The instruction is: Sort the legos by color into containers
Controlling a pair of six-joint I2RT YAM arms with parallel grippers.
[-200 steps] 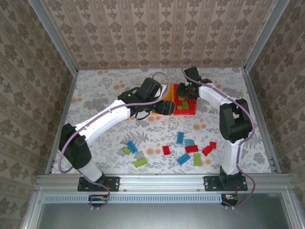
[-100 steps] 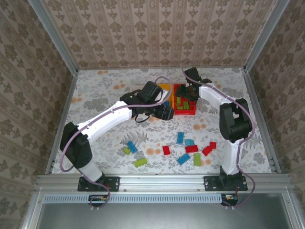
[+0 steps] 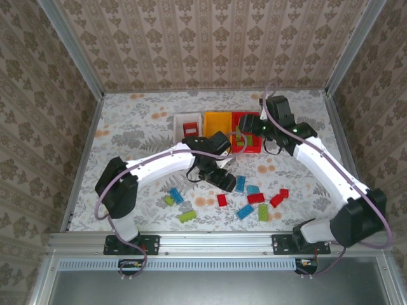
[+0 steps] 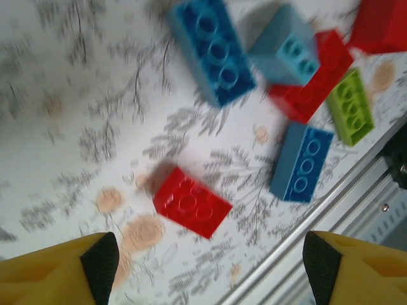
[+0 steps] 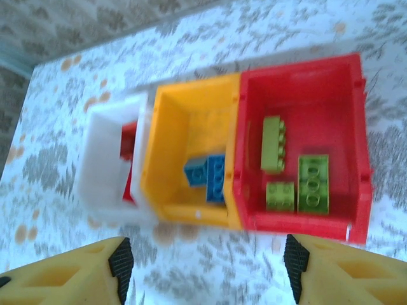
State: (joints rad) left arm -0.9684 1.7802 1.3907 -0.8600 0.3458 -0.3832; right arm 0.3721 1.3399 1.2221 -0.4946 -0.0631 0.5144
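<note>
Near the far edge of the table (image 3: 127,127), touching in a row: white bin (image 5: 105,162), yellow bin (image 5: 172,121), red bin (image 5: 299,82). In the red bin, three green bricks (image 5: 273,145), two with studs up and a long one on its side, the two longer ones lengthwise toward its far wall. In the yellow bin, blue bricks (image 5: 210,175); in the white bin, two red pieces (image 5: 129,146). Toward the near edge, loose bricks (image 3: 256,198) at mixed angles. Just ahead of the left gripper (image 4: 210,264), a red brick (image 4: 191,202), flat, studs up, long axis skewed. Left gripper spread wide, empty, touching nothing. Right gripper (image 5: 208,260) above the bins, likewise spread apart, empty.
</note>
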